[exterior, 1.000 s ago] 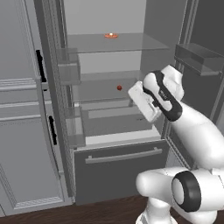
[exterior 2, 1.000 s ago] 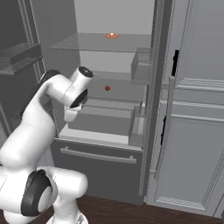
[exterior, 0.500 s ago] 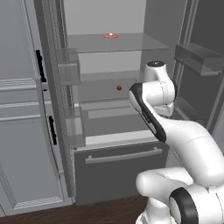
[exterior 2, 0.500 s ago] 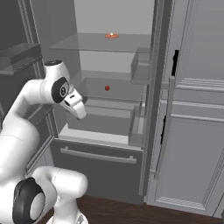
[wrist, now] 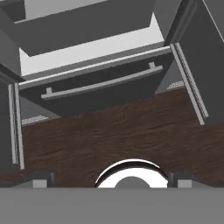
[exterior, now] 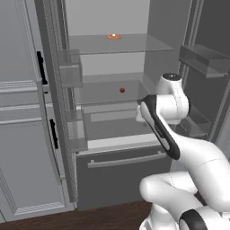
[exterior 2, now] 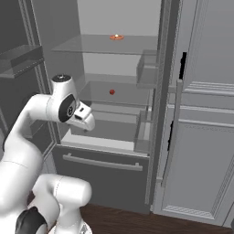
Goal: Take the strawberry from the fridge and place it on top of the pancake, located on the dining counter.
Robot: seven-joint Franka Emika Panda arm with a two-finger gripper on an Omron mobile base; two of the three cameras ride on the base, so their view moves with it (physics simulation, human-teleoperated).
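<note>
The fridge (exterior: 121, 173) (exterior 2: 100, 171) stands with both doors swung open. A small red strawberry (exterior: 122, 90) (exterior 2: 112, 92) lies alone on its middle glass shelf. My gripper (exterior 2: 88, 122) hangs in front of the lower shelf, below and left of the strawberry and well apart from it, pointing downward. In the hand view my gripper (wrist: 111, 181) is open with nothing between the fingertips (wrist: 43, 179), looking down at the fridge's bottom drawer handle (wrist: 103, 83) and the dark wood floor. The pancake and the dining counter are out of view.
A small flat orange-red thing (exterior: 114, 36) (exterior 2: 117, 37) sits on the top glass shelf. Clear door bins (exterior: 204, 58) (exterior 2: 20, 55) jut from the open doors on both sides. Grey panelled cabinets (exterior: 22, 134) (exterior 2: 201, 137) flank the fridge.
The arm has refolded: its elbow swung outward and the forearm now crosses in front of the hand. The hand dropped slightly and tipped downward. The strawberry has not moved.
</note>
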